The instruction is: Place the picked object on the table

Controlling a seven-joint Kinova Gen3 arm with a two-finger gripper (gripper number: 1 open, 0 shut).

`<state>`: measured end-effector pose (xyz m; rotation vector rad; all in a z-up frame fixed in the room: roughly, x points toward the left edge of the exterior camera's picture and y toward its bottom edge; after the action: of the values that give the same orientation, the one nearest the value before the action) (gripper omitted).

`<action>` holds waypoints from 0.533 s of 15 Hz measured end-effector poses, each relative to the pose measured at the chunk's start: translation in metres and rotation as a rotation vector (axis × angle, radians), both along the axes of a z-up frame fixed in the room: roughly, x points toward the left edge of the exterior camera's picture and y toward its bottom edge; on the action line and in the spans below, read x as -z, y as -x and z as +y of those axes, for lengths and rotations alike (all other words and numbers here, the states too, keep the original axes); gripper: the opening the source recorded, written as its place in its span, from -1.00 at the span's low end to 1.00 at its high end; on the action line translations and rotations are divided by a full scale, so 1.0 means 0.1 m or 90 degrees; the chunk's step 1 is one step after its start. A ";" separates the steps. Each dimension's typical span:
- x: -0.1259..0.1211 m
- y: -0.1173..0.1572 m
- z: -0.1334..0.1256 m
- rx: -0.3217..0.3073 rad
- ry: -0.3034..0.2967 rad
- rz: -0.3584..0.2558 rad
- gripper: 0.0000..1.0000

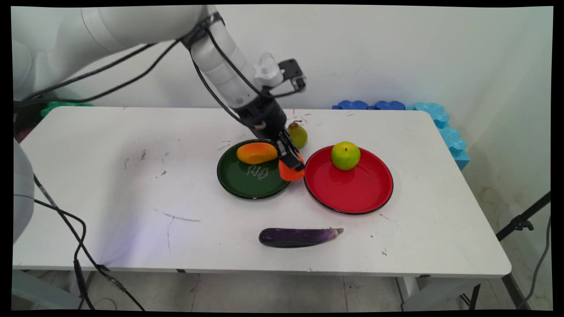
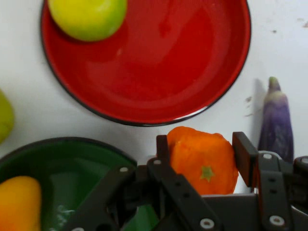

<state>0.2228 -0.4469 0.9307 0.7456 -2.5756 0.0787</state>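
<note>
An orange pumpkin [image 2: 202, 166] sits clamped between the two fingers of the gripper [image 1: 291, 166], at the gap between the green plate [image 1: 246, 180] and the red plate [image 1: 352, 189], over the green plate's right rim. It hangs well above the table [image 1: 110, 176]. A mango [image 1: 257, 152] lies on the green plate, just left of the gripper. A green apple [image 1: 345, 155] stands on the red plate's far part. A pear [image 1: 298, 134] stands on the table behind the gripper. An eggplant [image 1: 299, 237] lies near the table's front edge.
</note>
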 end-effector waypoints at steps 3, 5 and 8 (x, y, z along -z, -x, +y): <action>0.17 0.11 0.13 0.002 -0.007 -0.003 -1.00; 0.35 0.18 0.21 0.007 -0.007 -0.007 -1.00; 0.56 0.22 0.27 0.010 -0.004 -0.012 -1.00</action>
<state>0.2004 -0.4195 0.8749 0.7296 -2.6014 0.0724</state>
